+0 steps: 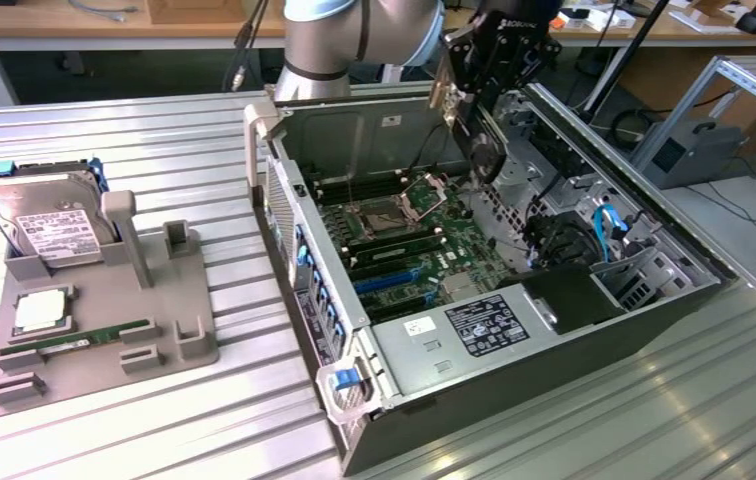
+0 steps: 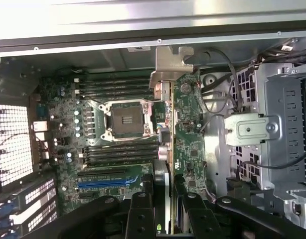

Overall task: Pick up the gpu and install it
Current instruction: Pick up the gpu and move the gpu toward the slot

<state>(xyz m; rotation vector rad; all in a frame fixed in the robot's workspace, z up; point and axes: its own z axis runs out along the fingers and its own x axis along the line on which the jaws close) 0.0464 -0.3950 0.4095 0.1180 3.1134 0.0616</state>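
Observation:
In the exterior view the gpu [image 1: 481,148], a dark card with a round fan and a pale metal end bracket, hangs on edge over the far part of the open computer case [image 1: 392,375]. My gripper [image 1: 476,98] is shut on the card's upper edge. The wrist view looks down along the gpu [image 2: 189,130], its green board edge-on and its bracket nearest the case's rear wall. The black fingers [image 2: 142,211] clamp the card from both sides, so my gripper [image 2: 165,201] holds it above the motherboard [image 2: 68,99], between the CPU socket [image 2: 125,119] and the drive cage [image 2: 287,129].
A blue expansion slot [image 2: 105,181] lies on the board near the fingers, also seen as the blue slot [image 1: 389,281]. Cables and a blue lead [image 1: 608,228] crowd the case's right side. On the exterior view's left, a grey holder [image 1: 98,330] carries a hard drive [image 1: 51,228] and a RAM stick [image 1: 78,340].

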